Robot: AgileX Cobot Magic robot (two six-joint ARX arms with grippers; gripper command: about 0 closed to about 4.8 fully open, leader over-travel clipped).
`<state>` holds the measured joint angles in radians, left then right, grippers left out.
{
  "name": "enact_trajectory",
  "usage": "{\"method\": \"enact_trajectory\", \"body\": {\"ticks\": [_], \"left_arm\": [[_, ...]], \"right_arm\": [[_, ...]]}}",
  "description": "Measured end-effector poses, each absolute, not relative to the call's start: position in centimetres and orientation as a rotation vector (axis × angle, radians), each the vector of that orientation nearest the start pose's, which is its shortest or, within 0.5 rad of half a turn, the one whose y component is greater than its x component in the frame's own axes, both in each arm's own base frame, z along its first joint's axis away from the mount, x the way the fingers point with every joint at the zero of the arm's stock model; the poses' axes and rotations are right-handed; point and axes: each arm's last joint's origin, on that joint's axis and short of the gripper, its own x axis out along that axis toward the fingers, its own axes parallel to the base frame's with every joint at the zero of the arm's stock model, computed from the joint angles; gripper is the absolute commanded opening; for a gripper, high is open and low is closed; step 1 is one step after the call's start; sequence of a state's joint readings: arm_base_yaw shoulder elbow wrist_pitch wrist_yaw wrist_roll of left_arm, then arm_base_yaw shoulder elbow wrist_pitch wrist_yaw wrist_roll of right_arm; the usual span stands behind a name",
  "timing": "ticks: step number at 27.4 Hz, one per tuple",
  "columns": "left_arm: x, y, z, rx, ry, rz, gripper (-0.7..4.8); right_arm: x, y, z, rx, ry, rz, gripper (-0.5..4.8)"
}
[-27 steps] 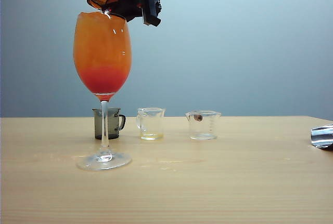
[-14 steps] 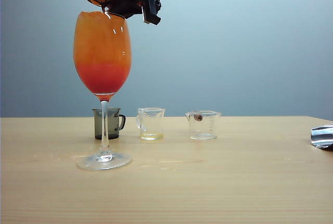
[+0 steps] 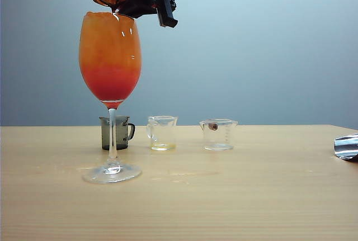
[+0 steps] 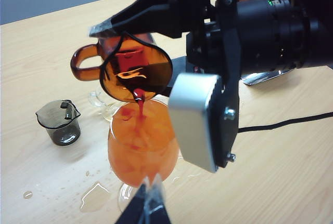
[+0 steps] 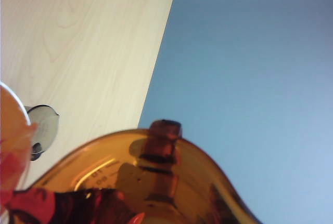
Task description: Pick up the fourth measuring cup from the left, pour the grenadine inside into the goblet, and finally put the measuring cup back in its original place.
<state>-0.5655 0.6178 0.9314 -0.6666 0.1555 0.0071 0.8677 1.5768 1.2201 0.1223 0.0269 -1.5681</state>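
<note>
Grenadine [image 4: 139,98] is seen leaving the flared lip of the fourth measuring cup [image 4: 136,72] in a thin dark red stream that falls straight into the goblet [image 3: 110,56]. The cup is held tipped well over, its lip pointing down just above the goblet's rim and its side handle sticking out away from the right gripper [image 4: 156,16]. That gripper is closed on the cup's body, its jaws partly apart to the cup's width, and it is carried high over the table [image 3: 251,196] at the upper left of the exterior view. In the goblet, a deep red layer is settled at the bottom of the bowl under bright orange juice, and the bowl is filled nearly to the rim.

The relation that matters next is judged to be this: the cup lies directly above the goblet, while its original place [image 3: 268,140] is taken to be the bare patch of table to the right of the two clear cups, well apart from the goblet and far below. The cup would have to be turned upright before being carried there.

The left gripper [image 4: 148,208] is only glimpsed as dark tips near the goblet's foot; it is shut on nothing. Small spilled puddles are seen on the table beside the goblet.
</note>
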Motion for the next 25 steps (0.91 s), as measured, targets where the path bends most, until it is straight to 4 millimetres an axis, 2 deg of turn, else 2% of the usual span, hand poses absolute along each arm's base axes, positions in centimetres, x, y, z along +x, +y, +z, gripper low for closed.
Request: {"method": "enact_trajectory", "body": {"ticks": [25], "left_arm": [[9.03,-6.26,35.58,0.080,0.351,-0.715,-0.05]], "right_arm": [[23.80,27.93,31.93,-1.679,-0.578,0.780,0.45]]}}
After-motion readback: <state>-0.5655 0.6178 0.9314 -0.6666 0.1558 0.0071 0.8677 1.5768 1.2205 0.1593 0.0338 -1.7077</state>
